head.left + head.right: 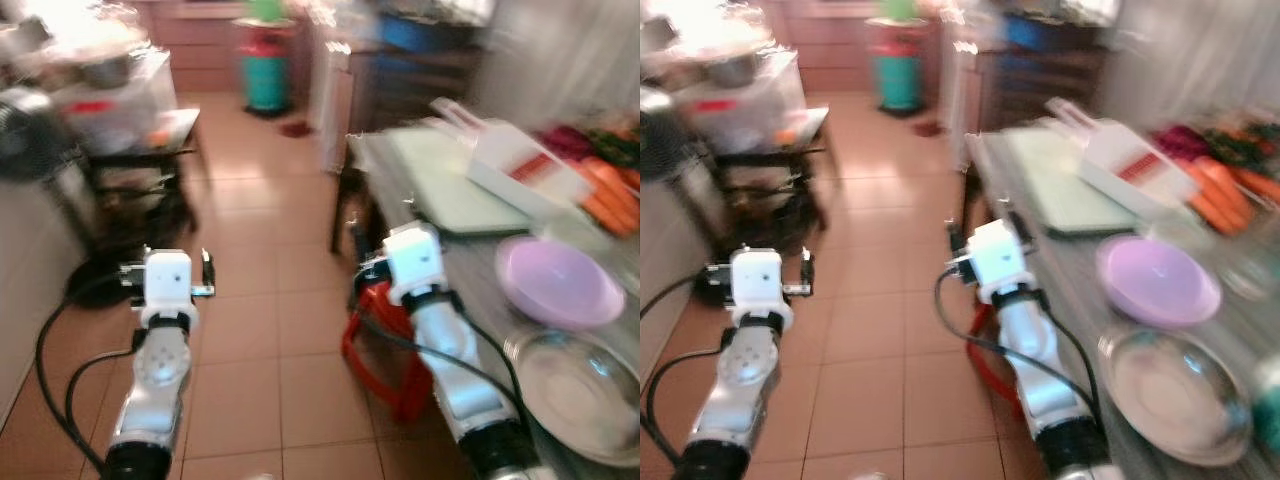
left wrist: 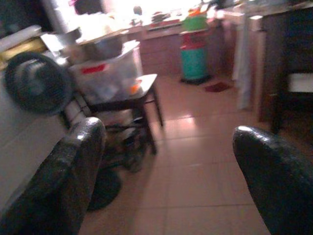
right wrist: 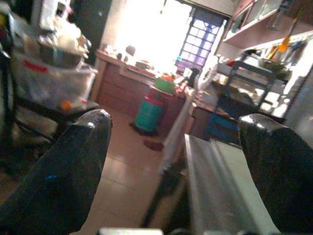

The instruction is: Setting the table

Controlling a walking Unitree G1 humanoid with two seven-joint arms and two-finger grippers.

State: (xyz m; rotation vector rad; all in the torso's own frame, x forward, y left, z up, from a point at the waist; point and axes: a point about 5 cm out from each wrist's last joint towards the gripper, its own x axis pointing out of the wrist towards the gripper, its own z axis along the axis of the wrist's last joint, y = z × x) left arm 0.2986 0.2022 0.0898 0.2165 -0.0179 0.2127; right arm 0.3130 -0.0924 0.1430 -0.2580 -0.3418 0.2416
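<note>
My left gripper (image 2: 166, 166) hangs over the tiled floor (image 1: 260, 330) with its two black fingers (image 2: 63, 171) spread wide and nothing between them; ahead of it stand a fan (image 2: 36, 83) and a low dark table (image 2: 128, 95) carrying a clear plastic box (image 2: 107, 73). My right gripper (image 3: 171, 166) is raised just beside the near end of the grey table (image 1: 480, 270), fingers (image 3: 68, 171) likewise parted and empty. On that table, to my right, sit a pink bowl (image 1: 558, 282) and, nearer to me, a round metal plate (image 1: 585, 392). Beyond the bowl lie a pale green board (image 1: 450, 185), a white box with a red stripe (image 1: 520, 170) and what look like carrots (image 1: 608, 195), though the blur makes that uncertain. A red stool (image 1: 385, 345) stands on the floor by the table's edge. A teal bin (image 1: 266, 72) stands far down the room.
</note>
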